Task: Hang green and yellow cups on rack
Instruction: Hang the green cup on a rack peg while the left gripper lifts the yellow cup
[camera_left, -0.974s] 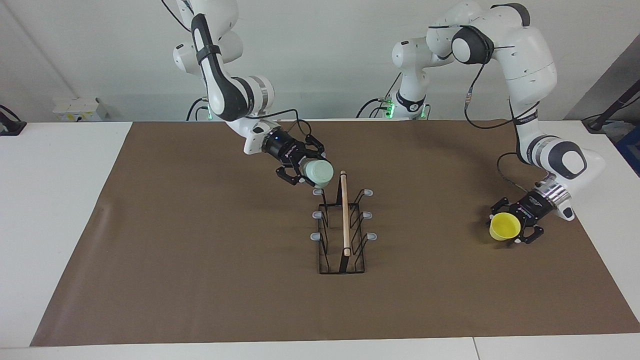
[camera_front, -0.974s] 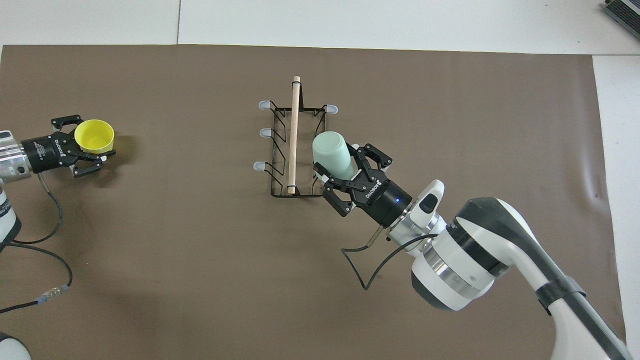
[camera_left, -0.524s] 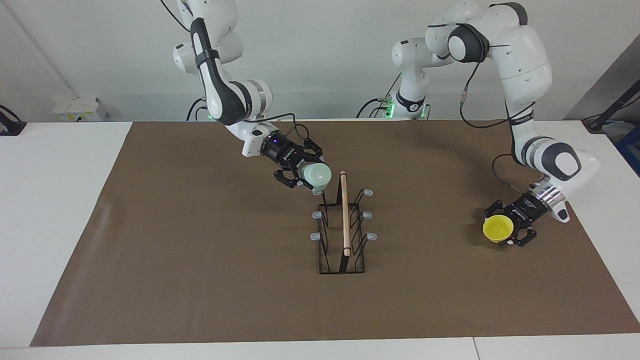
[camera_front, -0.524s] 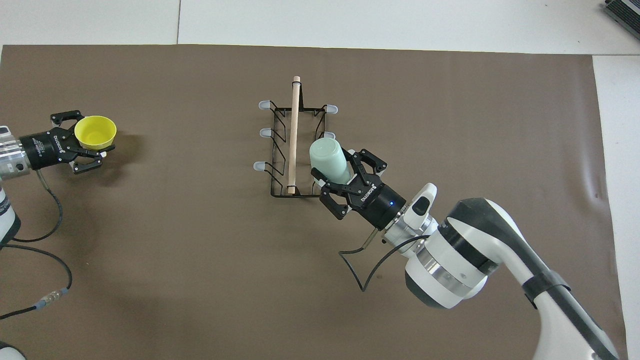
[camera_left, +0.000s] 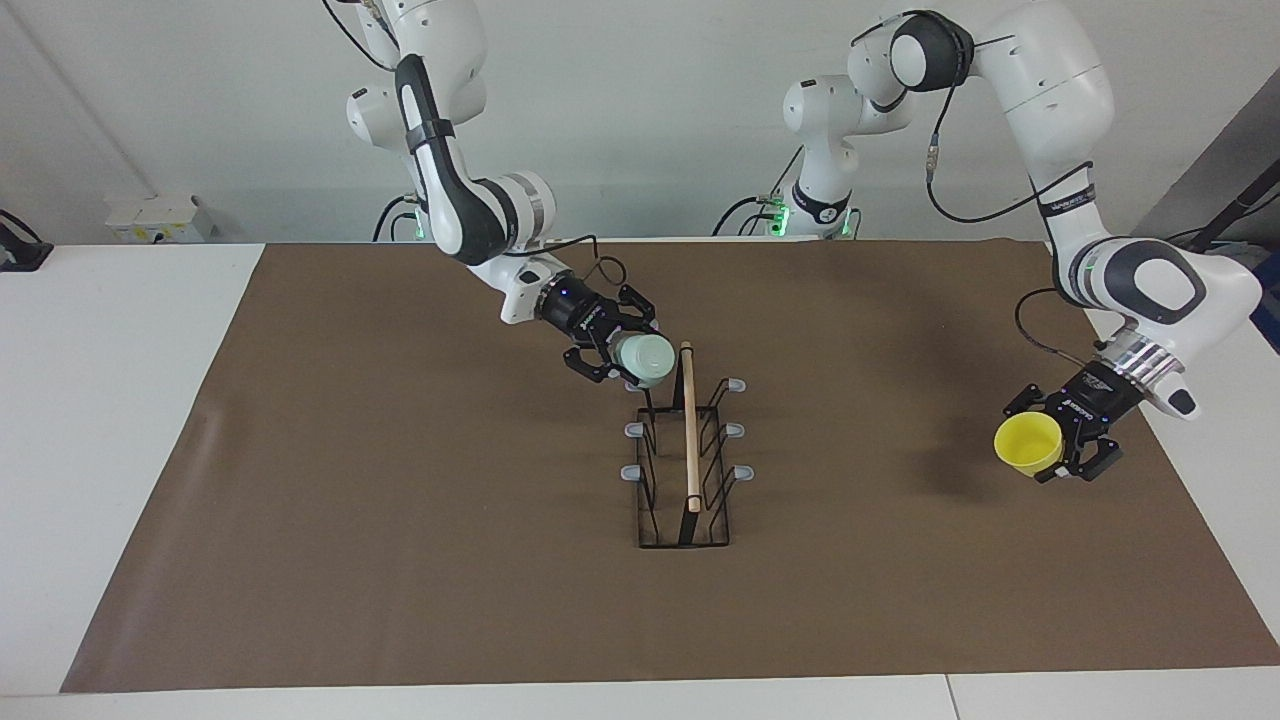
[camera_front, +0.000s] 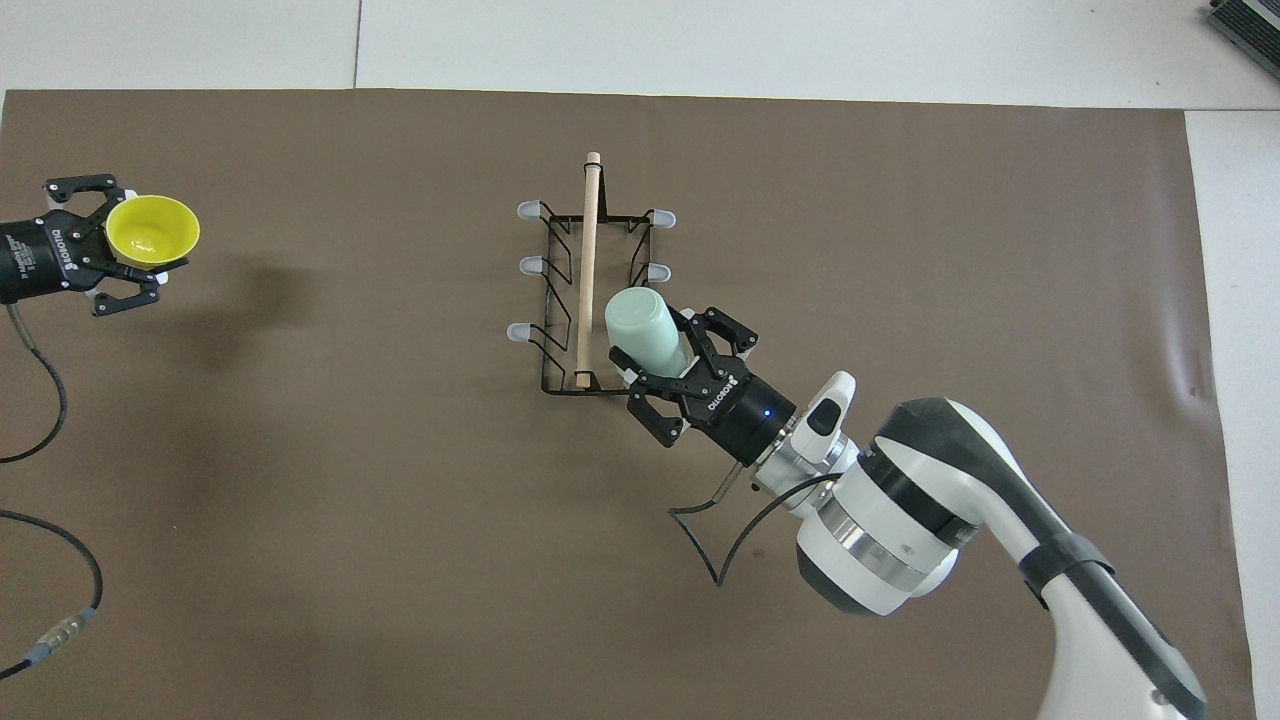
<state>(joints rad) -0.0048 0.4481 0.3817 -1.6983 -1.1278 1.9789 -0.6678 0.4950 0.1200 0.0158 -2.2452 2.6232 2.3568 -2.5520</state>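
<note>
The rack (camera_left: 687, 450) (camera_front: 588, 270) stands mid-mat, a black wire frame with a wooden rod on top and grey-tipped prongs on both sides. My right gripper (camera_left: 622, 362) (camera_front: 660, 352) is shut on the pale green cup (camera_left: 645, 358) (camera_front: 640, 330). The cup is tilted with its closed base toward the rod. It covers the prong nearest the robots on the right arm's side; I cannot tell whether they touch. My left gripper (camera_left: 1052, 447) (camera_front: 128, 248) is shut on the yellow cup (camera_left: 1028, 443) (camera_front: 152, 228), held mouth-up above the mat at the left arm's end.
A brown mat (camera_left: 400, 520) (camera_front: 900, 250) covers most of the white table (camera_left: 120, 400). The left arm's black cable (camera_front: 45, 400) loops over the mat near its base. A small white box (camera_left: 150, 218) sits at the table's edge by the wall.
My right gripper has lowered the green cup a little beside the rod, over the prong nearest the robots. My left gripper has lifted the yellow cup and drawn it toward the left arm's end.
</note>
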